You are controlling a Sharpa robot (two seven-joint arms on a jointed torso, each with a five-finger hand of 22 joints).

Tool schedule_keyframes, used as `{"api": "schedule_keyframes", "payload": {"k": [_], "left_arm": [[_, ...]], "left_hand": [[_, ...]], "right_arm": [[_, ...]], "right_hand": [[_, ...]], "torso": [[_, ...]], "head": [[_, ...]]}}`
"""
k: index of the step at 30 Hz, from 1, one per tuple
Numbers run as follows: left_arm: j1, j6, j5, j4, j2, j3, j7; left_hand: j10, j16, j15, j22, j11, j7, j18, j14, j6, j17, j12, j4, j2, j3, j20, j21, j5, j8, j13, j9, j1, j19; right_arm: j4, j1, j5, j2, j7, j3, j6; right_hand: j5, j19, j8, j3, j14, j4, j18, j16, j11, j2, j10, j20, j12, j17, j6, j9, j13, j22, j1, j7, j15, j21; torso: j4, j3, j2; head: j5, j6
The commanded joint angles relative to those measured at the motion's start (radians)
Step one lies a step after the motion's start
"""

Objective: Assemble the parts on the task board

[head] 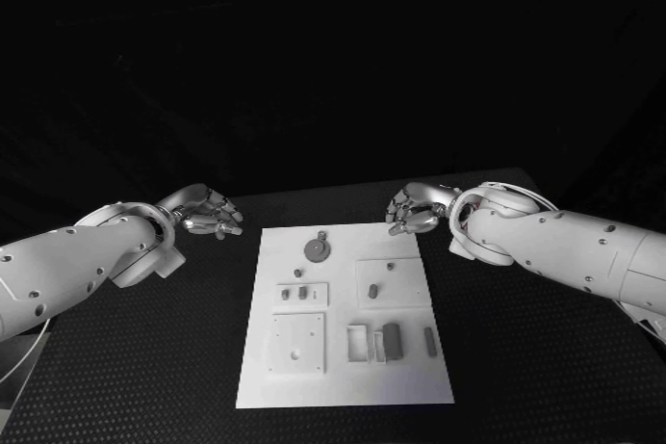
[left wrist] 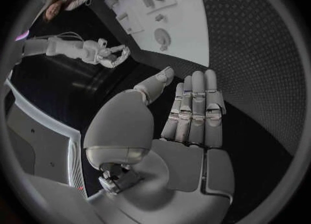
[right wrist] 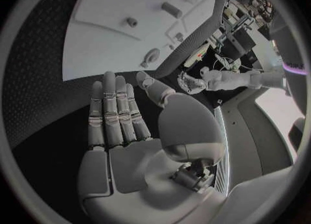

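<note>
A black table (head: 166, 367) with a finely dotted, seemingly textured surface fills the foreground beneath a dark backdrop.

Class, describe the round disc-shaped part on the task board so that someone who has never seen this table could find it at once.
Find the white task board in the middle of the black table. Look at its far end, between the two hands, near the middle. The round disc part lies there, the only circular piece; the others are small pegs or oblong blocks.

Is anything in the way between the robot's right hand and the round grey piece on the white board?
Nothing visible. The right hand hovers open beyond the board, with only bare board between it and the round piece.
</note>
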Motion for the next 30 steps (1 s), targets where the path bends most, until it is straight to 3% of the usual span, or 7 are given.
{"api": "schedule_keyframes", "payload": {"k": [1,6,11,15,20,27,30], "left_arm": [[0.002,-0.004,0.2,0.031,-0.011,0.0,0.043],[0.001,-0.012,0.178,0.065,-0.027,-0.001,0.035],[0.001,-0.019,0.171,0.078,-0.029,-0.002,0.039],[0.001,-0.024,0.17,0.083,-0.028,-0.002,0.032],[0.001,-0.024,0.168,0.082,-0.03,-0.002,0.03],[0.0,-0.027,0.168,0.079,-0.029,-0.002,0.027],[0.0,-0.027,0.168,0.076,-0.028,-0.002,0.024]], "left_hand": [[-0.014,-0.032,0.013,-0.028,0.003,0.003,-0.026,-0.009,-0.008,0.0,-0.001,-0.005,-0.001,-0.002,0.006,-0.003,-0.003,0.004,0.0,-0.002,-0.012,-0.021],[-0.029,-0.051,0.015,-0.051,0.008,0.012,-0.026,-0.004,-0.018,0.01,-0.002,-0.006,-0.005,-0.005,0.007,-0.001,-0.003,0.003,-0.002,-0.005,-0.01,-0.021],[-0.035,-0.059,0.017,-0.059,0.011,0.013,-0.027,-0.006,-0.019,0.014,-0.002,-0.005,-0.007,-0.007,0.009,-0.002,-0.003,0.004,-0.002,-0.006,-0.01,-0.024],[-0.038,-0.061,0.017,-0.064,0.012,0.014,-0.027,-0.003,-0.022,0.018,-0.002,-0.002,-0.006,-0.009,0.009,0.0,-0.003,0.005,-0.002,-0.006,-0.012,-0.021],[-0.044,-0.064,0.014,-0.069,0.014,0.015,-0.025,0.004,-0.027,0.027,-0.002,0.001,-0.009,-0.012,0.006,0.003,-0.003,0.004,-0.003,-0.008,-0.012,-0.011],[-0.049,-0.067,0.014,-0.073,0.015,0.017,-0.025,0.006,-0.032,0.031,-0.002,0.002,-0.009,-0.014,0.006,0.002,-0.003,0.003,-0.003,-0.009,-0.012,-0.009],[-0.051,-0.069,0.013,-0.076,0.016,0.019,-0.025,0.007,-0.035,0.034,-0.002,0.004,-0.009,-0.015,0.006,0.002,-0.003,0.002,-0.004,-0.01,-0.013,-0.008]], "right_arm": [[0.023,-0.004,-0.167,-0.009,0.009,-0.012,-0.044],[0.062,-0.023,-0.273,-0.031,-0.023,-0.028,-0.072],[0.076,-0.039,-0.319,-0.038,-0.039,-0.029,-0.088],[0.091,-0.057,-0.324,-0.044,-0.037,-0.031,-0.1],[0.096,-0.08,-0.325,-0.046,-0.022,-0.033,-0.129],[0.107,-0.091,-0.327,-0.051,-0.012,-0.033,-0.151],[0.117,-0.094,-0.378,-0.051,-0.015,-0.042,-0.147]], "right_hand": [[-0.002,0.039,0.007,0.0,0.035,0.001,0.022,0.013,-0.005,-0.004,0.022,-0.001,-0.013,0.012,0.014,0.001,-0.004,-0.005,0.018,-0.004,-0.015,0.012],[-0.002,0.098,0.02,0.001,0.086,-0.001,0.029,0.033,-0.019,-0.027,0.07,-0.012,-0.036,0.036,0.044,0.003,-0.009,-0.014,0.063,-0.017,-0.04,0.021],[-0.003,0.223,0.025,-0.004,0.182,-0.003,0.029,0.102,-0.035,-0.028,0.122,-0.06,-0.087,0.09,0.071,-0.002,-0.021,-0.017,0.086,-0.028,-0.082,0.061],[-0.002,0.293,-0.011,-0.015,0.233,0.0,0.029,0.163,-0.012,-0.027,0.062,-0.086,-0.179,0.137,0.023,-0.026,-0.059,-0.011,0.078,-0.006,-0.067,0.089],[-0.002,0.308,-0.015,-0.025,0.227,0.002,0.029,0.191,0.01,-0.043,-0.029,-0.094,-0.266,0.164,0.022,-0.034,-0.072,-0.009,0.064,-0.015,-0.047,0.093],[-0.002,0.313,-0.02,-0.036,0.221,0.002,0.029,0.214,0.025,-0.075,-0.036,-0.097,-0.304,0.187,0.022,-0.043,-0.07,-0.004,0.059,-0.01,-0.034,0.095],[-0.003,0.306,-0.021,-0.036,0.212,0.002,0.029,0.214,0.031,-0.094,-0.035,-0.095,-0.315,0.19,0.022,-0.046,-0.068,-0.003,0.06,-0.009,-0.027,0.091]], "torso": [[-0.0001,-0.0024,-0.002],[-0.0016,-0.0007,0.0],[-0.0033,0.0009,0.001],[-0.0011,0.0,0.001],[-0.0015,0.003,0.0],[-0.0001,0.0011,0.001],[-0.0003,0.0008,0.0]], "head": [[0.004,0.005],[-0.01,0.02],[-0.007,0.016],[-0.005,0.016],[-0.003,0.013],[0.001,0.008],[0.001,0.007]]}}
